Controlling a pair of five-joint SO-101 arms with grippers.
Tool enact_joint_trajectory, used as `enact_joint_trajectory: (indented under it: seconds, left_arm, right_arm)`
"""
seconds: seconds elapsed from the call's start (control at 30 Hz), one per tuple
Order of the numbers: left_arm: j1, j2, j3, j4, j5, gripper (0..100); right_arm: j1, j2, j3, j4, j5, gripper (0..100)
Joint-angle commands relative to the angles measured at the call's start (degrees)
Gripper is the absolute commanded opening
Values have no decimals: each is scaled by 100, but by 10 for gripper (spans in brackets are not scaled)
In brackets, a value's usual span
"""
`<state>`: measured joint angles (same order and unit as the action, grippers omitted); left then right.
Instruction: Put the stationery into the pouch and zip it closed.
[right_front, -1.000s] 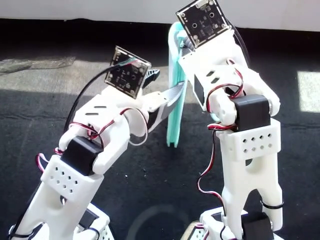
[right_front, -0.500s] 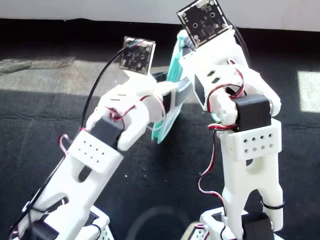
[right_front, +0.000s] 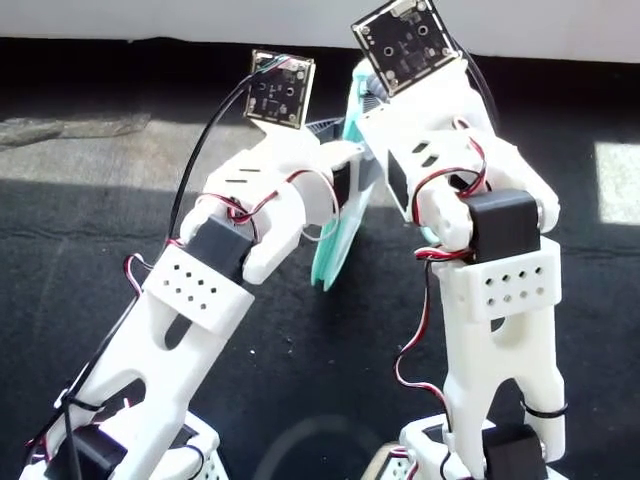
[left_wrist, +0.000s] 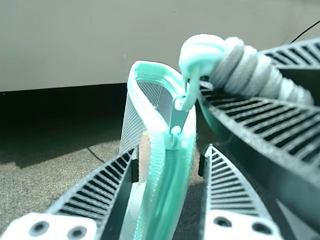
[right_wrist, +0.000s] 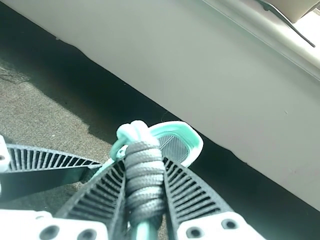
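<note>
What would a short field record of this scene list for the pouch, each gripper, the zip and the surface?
pouch: mint, mesh-sided, upright between the two arms
left gripper: open, one finger on each side of the pouch
right gripper: shut on the grey cord pull
zip slider: near the pouch's upper end, joined to the cord pull
zip state: cannot tell how far closed
surface: dark table

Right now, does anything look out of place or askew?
Yes. The pouch is up on end and tilted, not lying flat, held by its zip cord in the right gripper. Its top end gapes open.
</note>
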<state>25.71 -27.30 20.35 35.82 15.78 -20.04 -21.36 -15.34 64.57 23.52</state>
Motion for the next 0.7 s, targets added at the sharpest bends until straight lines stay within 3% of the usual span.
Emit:
enact_joint_trajectory:
  seconds: [0.0,0.2,0.47,0.67]
  left_arm:
    - [66,66,-127,-141,53,190]
    - [57,84,-66,-79,-457,7]
    - [-22,-725,-40,1213,-756,12]
    - [-303,-1235,312,1582,-870,12]
  right_arm:
    - [-22,-40,-374,13,62,7]
    - [92,-84,-374,22,62,7]
    - [488,-31,-382,13,70,7]
    - [646,-13,-163,-31,246,7]
